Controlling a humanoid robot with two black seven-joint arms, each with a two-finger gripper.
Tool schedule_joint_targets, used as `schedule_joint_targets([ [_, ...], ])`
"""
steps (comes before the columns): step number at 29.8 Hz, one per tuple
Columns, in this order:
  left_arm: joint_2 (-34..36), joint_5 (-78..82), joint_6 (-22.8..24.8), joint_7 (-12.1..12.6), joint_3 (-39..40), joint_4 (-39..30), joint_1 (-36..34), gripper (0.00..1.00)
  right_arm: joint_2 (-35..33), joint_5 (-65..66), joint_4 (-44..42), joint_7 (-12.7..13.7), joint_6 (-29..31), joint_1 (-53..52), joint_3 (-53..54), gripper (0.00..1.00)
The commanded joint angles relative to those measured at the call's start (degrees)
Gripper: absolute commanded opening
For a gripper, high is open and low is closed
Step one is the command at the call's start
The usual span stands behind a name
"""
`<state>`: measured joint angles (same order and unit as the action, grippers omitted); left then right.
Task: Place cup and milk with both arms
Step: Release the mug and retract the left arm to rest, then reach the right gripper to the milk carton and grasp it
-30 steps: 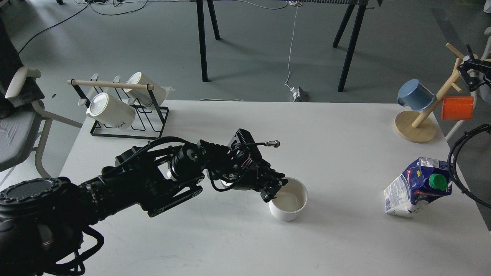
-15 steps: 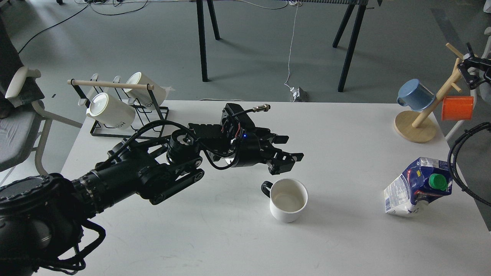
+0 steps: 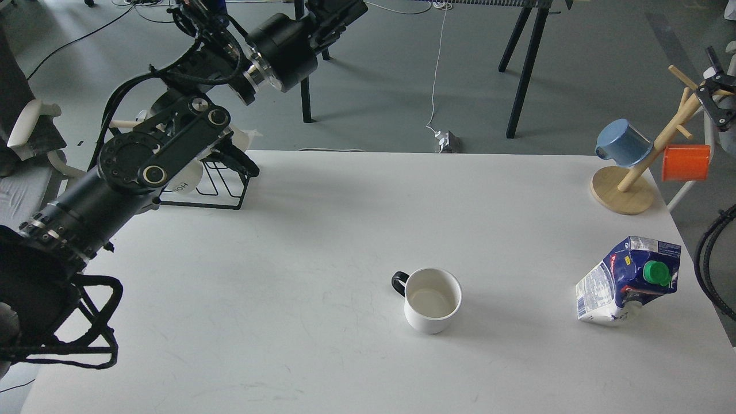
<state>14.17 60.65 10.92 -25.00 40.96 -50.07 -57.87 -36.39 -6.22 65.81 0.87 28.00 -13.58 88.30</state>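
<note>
**Cup and milk both down, arms clear of them**

Head view: the white cup [image 3: 432,299] stands upright on the surface [image 3: 322,241], its dark handle turned toward the robot's left, and nothing touches it. The milk carton [image 3: 629,280] sits well off to the cup's right near the edge of the surface, upright but turned at an angle, green cap uppermost, and it too is free of any grip. Judging by this, both things are already put down, so little or nothing of the task seems left.

The left arm [image 3: 144,161] is raised high, far behind and to the left of the cup; the left tool is at the top edge of the picture, partly cut off, and its state cannot be told. Of the right arm only a small dark part [image 3: 719,103] shows at the right edge, above and behind the carton, next to the wooden mug tree [image 3: 624,190] with a blue cup [image 3: 624,142] and an orange cup [image 3: 685,162]; whether that tool is apart or together cannot be told. A wire rack [image 3: 221,187] of white mugs lies under the left arm.
</note>
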Motion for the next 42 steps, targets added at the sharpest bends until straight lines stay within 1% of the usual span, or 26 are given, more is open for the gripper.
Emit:
schedule_joint_targets([
  [1,5.2,-22.4,0.3,0.0,1.1,0.2,0.3,1.00,-0.4,-0.9,3.3,0.1,0.0,9.9,4.9,0.99],
  [5,10.6,-44.3,0.4,-0.2,1.1,0.5,1.3,1.00,-0.4,-5.5,5.9,0.2,0.0,21.1,7.8,0.99],
  [8,12.9,-52.5,0.4,-0.3,1.1,0.7,2.8,1.00,-0.4,-10.5,7.6,0.3,0.0,27.9,8.7,0.99],
  [11,13.7,-53.5,0.3,-0.5,1.9,0.7,4.2,1.00,-0.2,-15.8,9.0,0.4,0.0,35.4,8.7,0.99],
  [14,14.0,-53.8,0.4,-0.4,2.2,0.7,5.4,1.00,1.1,-17.2,10.1,0.4,0.0,41.2,8.4,0.99],
  [17,14.4,-54.1,0.5,-0.1,2.8,0.7,6.3,1.00,6.2,-17.2,11.1,0.5,0.0,48.4,7.8,0.99],
  [21,14.9,-54.1,1.3,0.1,9.1,0.7,9.4,1.00,12.6,-16.7,12.8,0.9,0.0,54.3,5.0,0.99],
  [23,15.0,-54.1,2.0,0.3,13.2,0.8,12.2,1.00,14.3,-16.5,12.7,0.9,0.0,55.1,2.4,0.99],
  [25,15.0,-54.1,3.0,0.4,14.9,1.0,14.5,1.00,14.9,-16.4,12.4,0.8,0.0,55.2,0.2,0.99],
  [31,15.4,-54.0,3.0,0.5,15.1,1.6,17.8,1.00,18.5,-16.1,12.8,0.8,0.0,51.9,-4.0,0.99],
  [37,16.2,-54.0,2.4,0.6,15.2,1.6,17.7,1.00,19.9,-15.7,12.2,0.7,0.0,46.5,-7.4,0.99],
  [42,16.9,-53.9,1.4,0.7,15.1,1.5,17.8,1.00,24.9,-14.1,10.6,0.6,0.0,43.4,-8.7,0.99],
])
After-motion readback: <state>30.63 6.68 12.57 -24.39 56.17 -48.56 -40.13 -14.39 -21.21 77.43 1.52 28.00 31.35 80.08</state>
